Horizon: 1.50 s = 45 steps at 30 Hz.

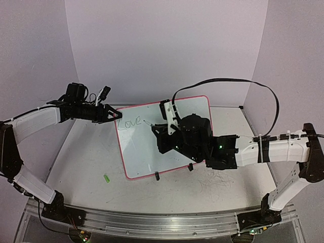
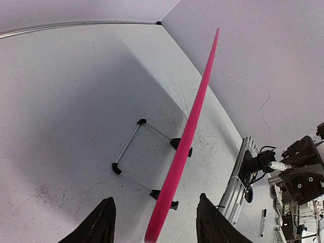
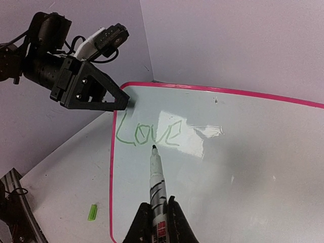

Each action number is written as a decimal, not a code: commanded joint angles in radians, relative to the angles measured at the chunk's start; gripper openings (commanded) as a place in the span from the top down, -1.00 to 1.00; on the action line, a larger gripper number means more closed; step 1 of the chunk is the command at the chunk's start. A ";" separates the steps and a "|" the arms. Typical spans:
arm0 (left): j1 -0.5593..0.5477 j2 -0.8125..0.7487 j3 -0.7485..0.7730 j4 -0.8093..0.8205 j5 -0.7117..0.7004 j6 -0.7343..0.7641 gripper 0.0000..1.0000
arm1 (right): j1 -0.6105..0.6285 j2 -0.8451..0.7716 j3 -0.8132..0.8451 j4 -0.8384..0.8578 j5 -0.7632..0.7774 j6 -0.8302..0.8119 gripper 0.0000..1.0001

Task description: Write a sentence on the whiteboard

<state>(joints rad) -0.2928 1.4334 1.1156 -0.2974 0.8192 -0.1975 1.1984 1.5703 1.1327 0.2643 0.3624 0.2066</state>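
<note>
- Right gripper (image 3: 158, 205), closest to its wrist camera, has its jaws pressed together on a marker (image 3: 157, 179), which they pinch low on the barrel so that the tip points away over the board.
- Left gripper (image 2: 156, 198) is at the far left corner of the whiteboard (image 1: 144, 152). Its jaws are spread, one finger on each side of the pink rim, with a visible gap between each finger and the rim in the left wrist view.
- That whiteboard lies across the middle of the table (image 1: 86, 152). Its near edge sits in two black clip feet (image 1: 157, 175), and a thin wire stand (image 2: 131, 152) shows behind it. The right arm covers part of its right half.
- On the board, the sentence (image 3: 148, 133) so far reads "Love", in green, near the far left corner.
- At the marker's end, the dark tip sits just right of those letters; I cannot tell whether it touches the board.
- White and scuffed, the table carries faint grey scribbles (image 1: 212, 182) near its right near side.
- Pale lilac walls (image 1: 167, 45) close in the table on three sides.
- Along the table's near edge runs a metal rail (image 1: 152, 220) that carries both arm bases.
- Lying on the table left of the board's near corner is a small green cap-like piece (image 1: 107, 178).
</note>
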 commanded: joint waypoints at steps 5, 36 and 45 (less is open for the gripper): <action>0.002 -0.028 -0.024 0.047 0.048 0.026 0.07 | 0.000 0.043 0.087 -0.031 0.083 -0.008 1.00; 0.019 -0.095 -0.054 0.149 0.086 -0.005 0.07 | -0.075 0.168 0.138 0.046 0.093 -0.011 1.00; 0.067 -0.073 -0.086 0.248 0.161 -0.087 0.24 | -0.087 0.201 0.165 0.055 0.073 -0.025 1.00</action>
<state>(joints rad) -0.2257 1.3586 1.0325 -0.1263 0.9242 -0.2559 1.1122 1.7528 1.2485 0.2782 0.4504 0.1875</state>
